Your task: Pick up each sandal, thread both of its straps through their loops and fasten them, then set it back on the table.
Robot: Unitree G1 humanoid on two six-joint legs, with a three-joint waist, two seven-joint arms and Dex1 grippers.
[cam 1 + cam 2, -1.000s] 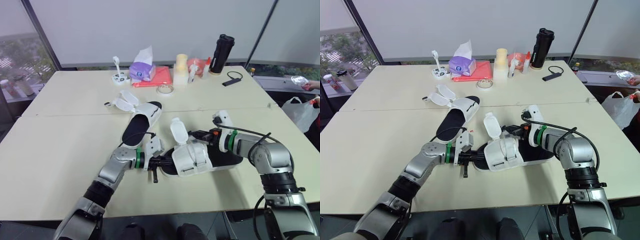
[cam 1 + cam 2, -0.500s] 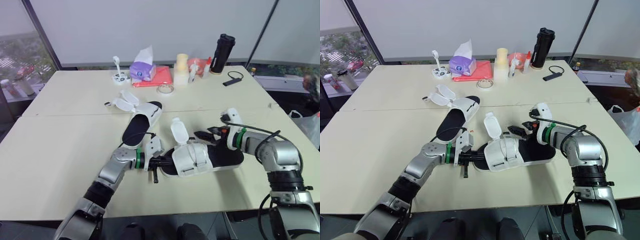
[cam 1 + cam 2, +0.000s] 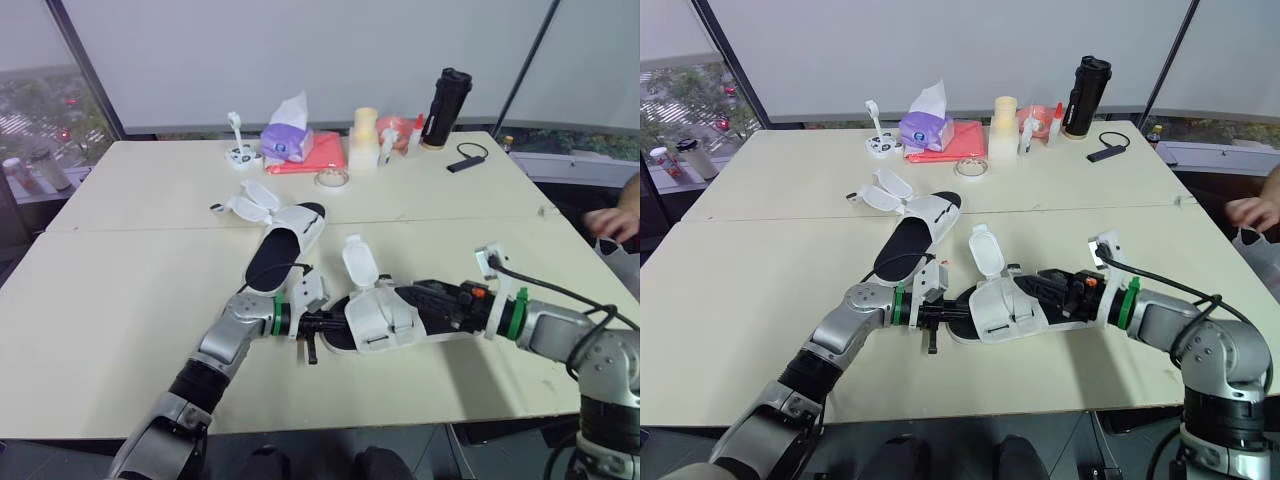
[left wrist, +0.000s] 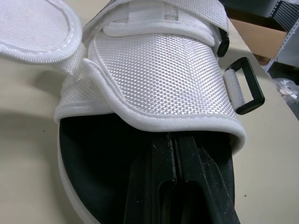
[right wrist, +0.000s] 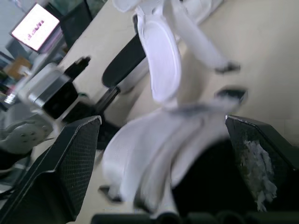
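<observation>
The near sandal (image 3: 385,318), white upper on a black sole, lies at the table's front middle with one strap flap (image 3: 357,264) standing up. My left gripper (image 3: 322,325) is shut, its fingers (image 4: 180,186) pushed together into the toe opening over the black insole. My right gripper (image 3: 435,300) is open at the heel end. Its fingers (image 5: 70,158) stand wide on either side of the sandal (image 5: 159,149). The second sandal (image 3: 287,238) lies further back with its straps (image 3: 248,203) spread open.
Along the far edge stand a purple tissue box (image 3: 285,140), a red pouch (image 3: 318,155), a tape roll (image 3: 331,178), a cream container (image 3: 363,135) and a black bottle (image 3: 447,105). A black device (image 3: 464,160) lies to the right. A person's hand (image 3: 612,218) is at the right edge.
My right gripper has opened and drawn back from the sandal's far side to its heel end, the arm swinging right and nearer. The left gripper and both sandals have stayed put.
</observation>
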